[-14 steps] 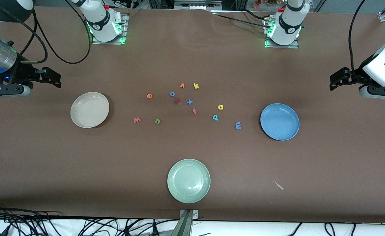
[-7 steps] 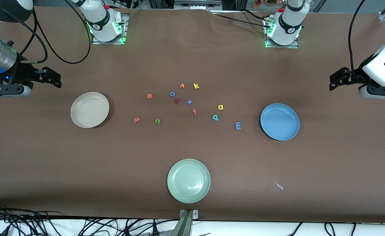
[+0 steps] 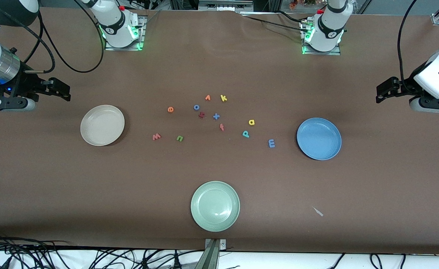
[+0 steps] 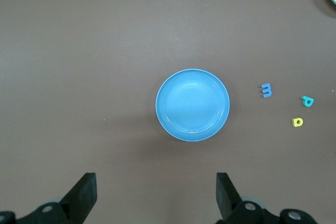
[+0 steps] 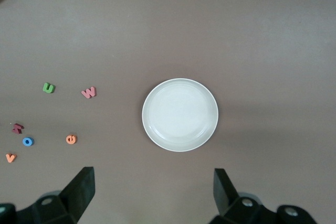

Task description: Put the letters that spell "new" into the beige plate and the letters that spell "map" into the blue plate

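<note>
The beige plate (image 3: 102, 125) lies toward the right arm's end of the table, the blue plate (image 3: 319, 139) toward the left arm's end. Between them lie the pinkish "w" (image 3: 156, 136), green "n" (image 3: 180, 138), orange "e" (image 3: 170, 109), yellow "a" (image 3: 251, 122), teal "p" (image 3: 245, 133) and periwinkle "m" (image 3: 271, 143). My right gripper (image 3: 63, 91) hangs open and empty over bare table beside the beige plate (image 5: 180, 115). My left gripper (image 3: 381, 92) hangs open and empty over bare table beside the blue plate (image 4: 192, 105). Both arms wait.
A pale green plate (image 3: 215, 206) sits near the table's front edge. Other letters lie in the middle cluster: blue "o" (image 3: 196, 107), orange "v" (image 3: 207, 98), yellow "k" (image 3: 223, 98), a blue cross (image 3: 216, 116), red "f" (image 3: 222, 127). A paper scrap (image 3: 318, 211) lies nearer the camera than the blue plate.
</note>
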